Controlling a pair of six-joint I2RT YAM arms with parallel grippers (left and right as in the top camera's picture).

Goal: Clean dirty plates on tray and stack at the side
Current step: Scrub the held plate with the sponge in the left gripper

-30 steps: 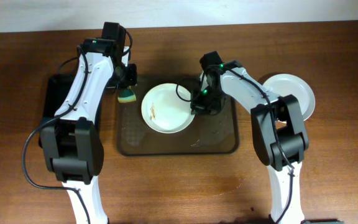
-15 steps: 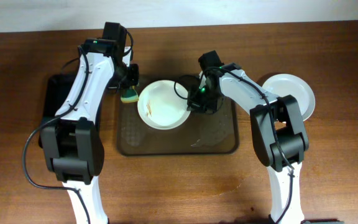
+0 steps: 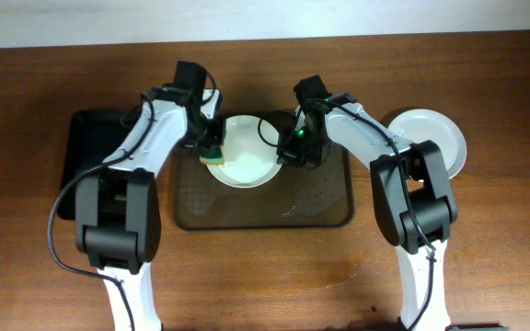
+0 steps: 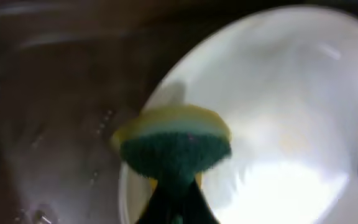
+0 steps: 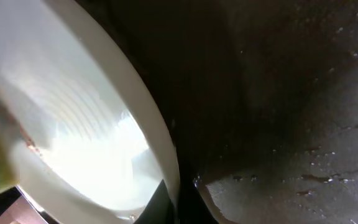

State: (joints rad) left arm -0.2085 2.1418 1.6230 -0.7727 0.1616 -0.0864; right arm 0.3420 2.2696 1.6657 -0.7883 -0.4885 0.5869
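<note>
A white plate (image 3: pixel 245 154) is held tilted over the back of the brown tray (image 3: pixel 320 207). My right gripper (image 3: pixel 290 153) is shut on its right rim; the rim (image 5: pixel 157 149) runs between the fingers in the right wrist view. My left gripper (image 3: pixel 212 145) is shut on a yellow and green sponge (image 3: pixel 213 155) that presses on the plate's left part. In the left wrist view the sponge (image 4: pixel 173 146) sits against the white plate (image 4: pixel 291 106). A second white plate (image 3: pixel 432 138) lies on the table to the right of the tray. A third plate is out of view.
A smaller black tray (image 3: pixel 86 147) lies at the left of the table. The brown tray's wet floor (image 5: pixel 303 137) shows under the held plate. The table's wooden top (image 3: pixel 265 276) spreads in front of the tray.
My left gripper has swung right with the sponge, from beside the tray's back left corner onto the plate's left part. The plate has shifted slightly toward the back.
</note>
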